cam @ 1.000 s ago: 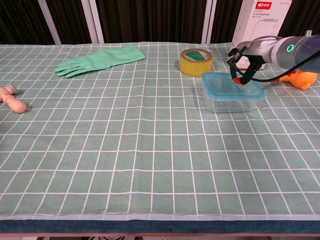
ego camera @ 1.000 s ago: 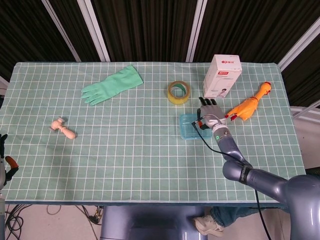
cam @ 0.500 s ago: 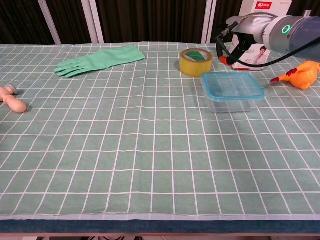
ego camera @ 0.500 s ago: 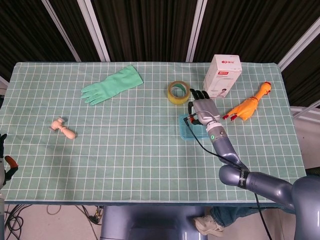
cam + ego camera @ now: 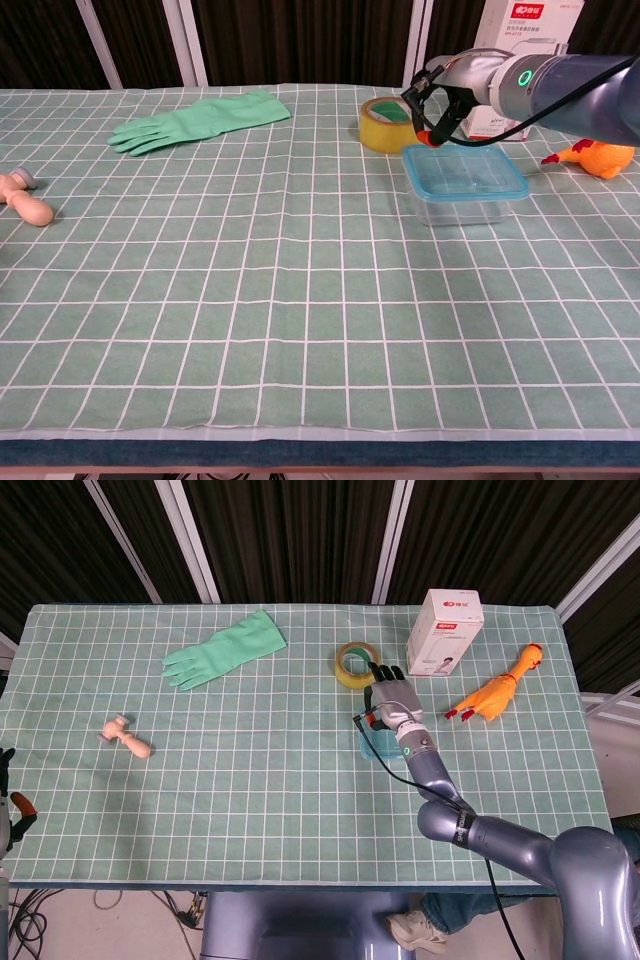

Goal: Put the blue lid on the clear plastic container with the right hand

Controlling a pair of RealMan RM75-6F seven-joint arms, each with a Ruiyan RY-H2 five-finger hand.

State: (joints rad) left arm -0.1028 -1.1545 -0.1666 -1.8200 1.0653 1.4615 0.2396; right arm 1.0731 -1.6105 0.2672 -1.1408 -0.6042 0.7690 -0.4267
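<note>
The blue lid (image 5: pixel 465 172) lies flat on the clear plastic container (image 5: pixel 460 210) at the right of the table. My right hand (image 5: pixel 440 95) hovers above the container's far left corner, fingers pointing mostly forward and holding nothing, apart from the lid. From the head camera the right hand (image 5: pixel 392 698) covers most of the container (image 5: pixel 372 742), so only the container's left and near edge shows. A sliver that looks like my left hand (image 5: pixel 10 810) sits at the frame's left edge, off the table; its fingers are not readable.
A yellow tape roll (image 5: pixel 390 122) stands just left of and behind the right hand. A white box (image 5: pixel 444 632) and an orange rubber chicken (image 5: pixel 600 155) lie to the right. A green glove (image 5: pixel 195 120) and a wooden toy (image 5: pixel 25 200) lie far left.
My right hand lifted off the lid and moved left, from over the container's right part to above its far left corner near the tape roll. The lid stayed on the container.
</note>
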